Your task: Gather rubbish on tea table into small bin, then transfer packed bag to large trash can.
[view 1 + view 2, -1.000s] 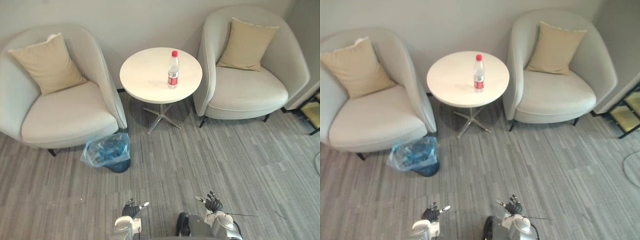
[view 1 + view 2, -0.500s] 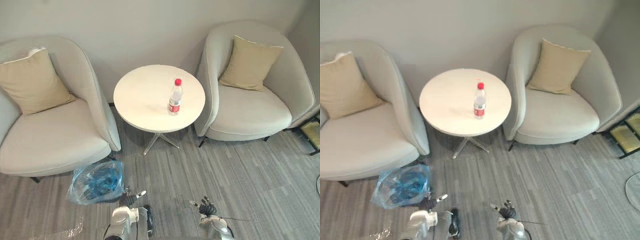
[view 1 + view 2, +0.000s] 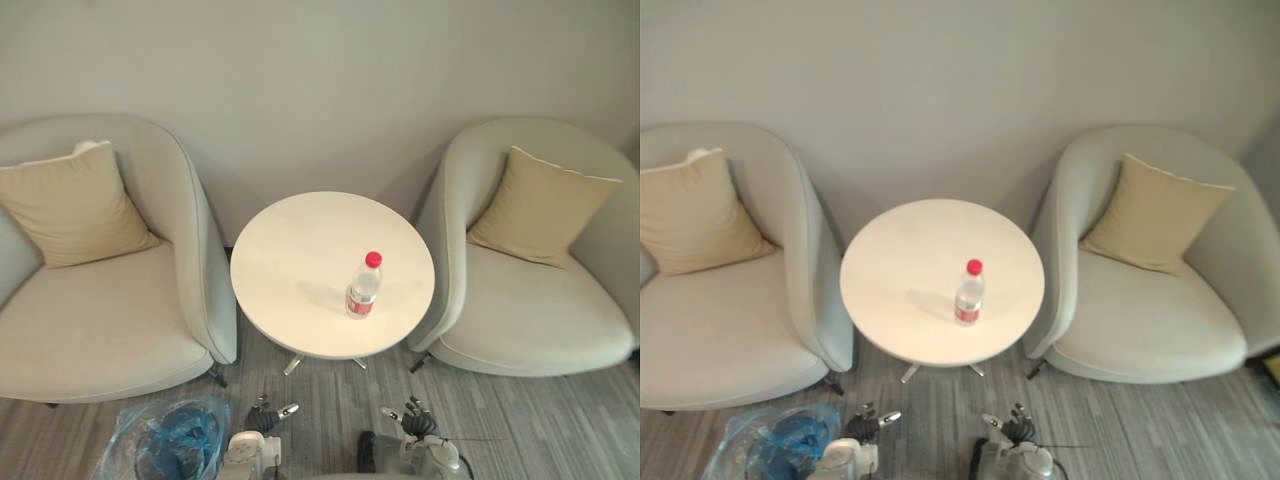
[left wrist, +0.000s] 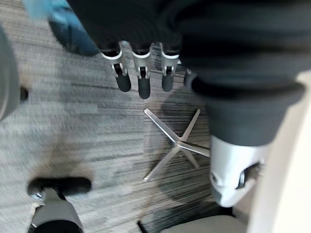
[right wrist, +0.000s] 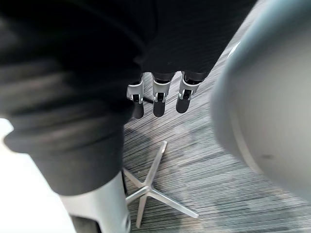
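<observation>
The left hand [image 3: 264, 418] and the right hand [image 3: 415, 422] hang low over the grey floor [image 3: 330, 400], each with fingers loosely straight and slightly spread, holding nothing. The plastic bottle [image 3: 364, 287] (red cap, standing upright) is on the round tea table [image 3: 300, 250] ahead of both hands, well apart from them and nearer the right one. The small bin [image 3: 170, 445] with its blue bag sits on the floor just outside the left hand.

Left robot hand [image 3: 262, 419] and right robot hand [image 3: 417, 421] low, fingers straight.
</observation>
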